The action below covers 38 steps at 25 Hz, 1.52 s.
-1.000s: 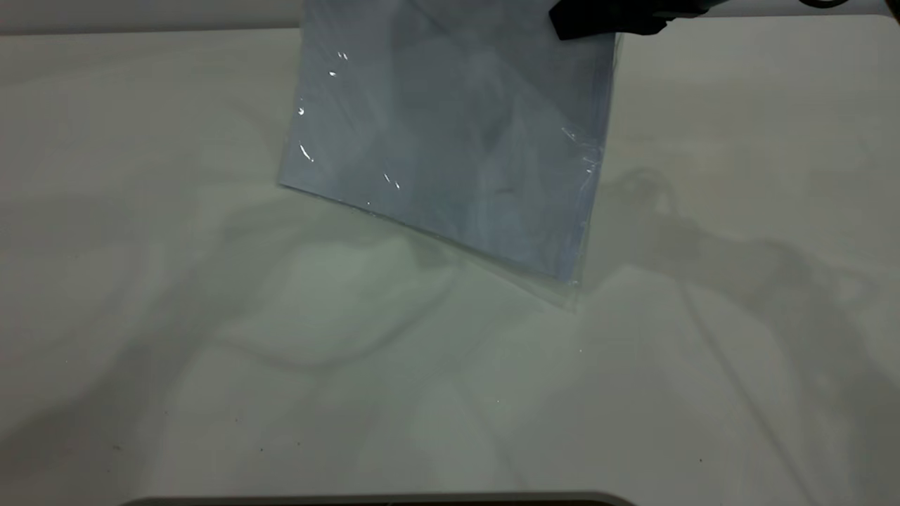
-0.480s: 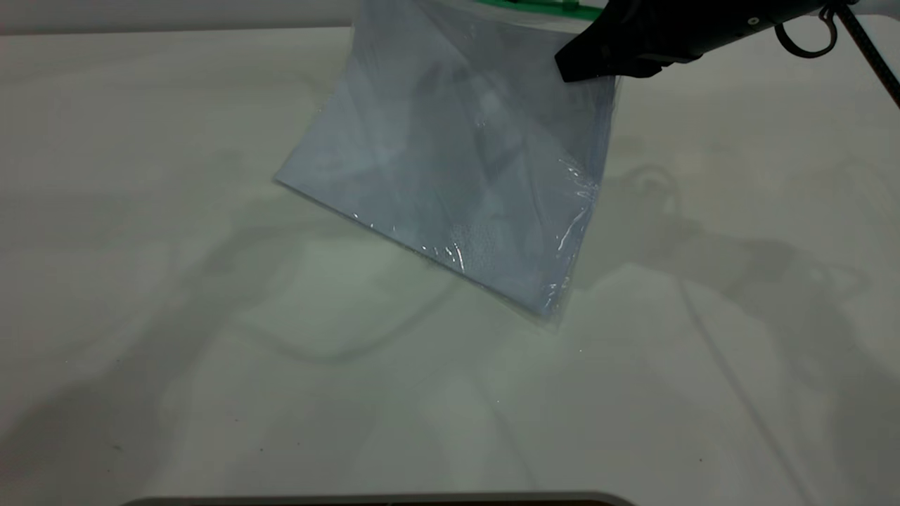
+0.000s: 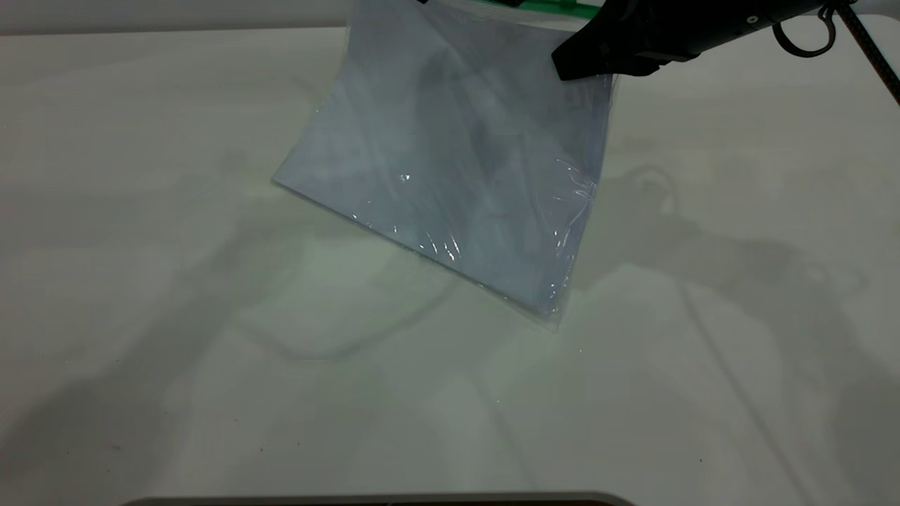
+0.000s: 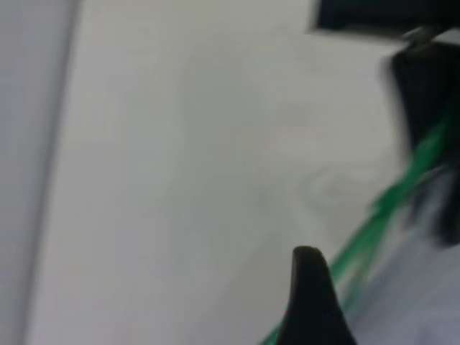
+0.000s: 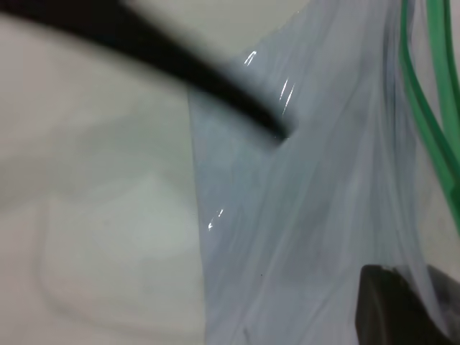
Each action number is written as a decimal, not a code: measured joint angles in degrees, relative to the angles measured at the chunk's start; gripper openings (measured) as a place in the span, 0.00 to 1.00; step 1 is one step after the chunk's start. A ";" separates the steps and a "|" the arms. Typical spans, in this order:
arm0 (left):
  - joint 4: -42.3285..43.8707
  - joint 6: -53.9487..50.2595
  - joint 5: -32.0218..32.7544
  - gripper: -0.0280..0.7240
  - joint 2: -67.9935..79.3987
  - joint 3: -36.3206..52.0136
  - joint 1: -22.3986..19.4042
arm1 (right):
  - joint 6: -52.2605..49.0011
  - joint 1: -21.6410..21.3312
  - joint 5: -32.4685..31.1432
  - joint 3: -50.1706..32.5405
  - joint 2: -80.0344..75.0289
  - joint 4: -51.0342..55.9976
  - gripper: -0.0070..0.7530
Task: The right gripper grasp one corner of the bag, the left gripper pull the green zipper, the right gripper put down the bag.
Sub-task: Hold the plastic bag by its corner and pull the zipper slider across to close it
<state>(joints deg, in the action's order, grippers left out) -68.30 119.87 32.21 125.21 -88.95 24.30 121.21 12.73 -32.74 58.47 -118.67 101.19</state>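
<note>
Barely shifted, the crinkly bag [image 3: 457, 154] hangs tilted from the right pincer [image 3: 573, 67] clamping its green-zipper [image 3: 555, 7] corner.

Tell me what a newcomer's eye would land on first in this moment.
The bag stands out first: a large pale blue-grey pouch hanging tilted over the white table, its lowest corner near the surface. Next, the right gripper, black, clamped on the bag's upper corner at the top right of the exterior view. Beside it runs the green zipper along the top edge; the left wrist view shows one dark fingertip close to that strip.
</note>
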 joint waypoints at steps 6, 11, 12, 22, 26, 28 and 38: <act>0.00 -5.92 -8.31 0.82 1.99 -5.96 0.04 | 0.00 0.00 0.00 0.00 0.00 0.00 0.06; 6.93 -17.07 -3.83 0.82 5.99 -14.25 0.04 | 0.00 0.00 0.00 0.00 0.00 0.00 0.06; 9.55 -19.21 -1.60 0.82 7.04 -16.05 0.04 | 0.00 0.00 0.00 0.00 0.00 0.00 0.06; 21.31 -25.13 16.15 0.82 11.93 -23.88 0.04 | 0.00 -0.06 0.00 0.00 0.00 0.00 0.06; 18.08 -21.12 18.65 0.82 11.93 -23.88 0.04 | 0.00 -0.06 -0.14 0.00 0.00 -0.42 0.06; 16.32 -18.74 19.93 0.82 11.93 -23.88 0.04 | 0.00 -0.06 -0.42 0.00 0.00 -0.95 0.06; 15.47 -16.36 23.10 0.82 12.03 -23.94 0.04 | 0.00 -0.06 -3.05 0.00 0.00 -1.52 0.06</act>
<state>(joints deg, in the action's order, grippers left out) -52.83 103.51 55.32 137.24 -112.90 24.34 121.21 12.67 -35.79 58.47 -118.67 99.67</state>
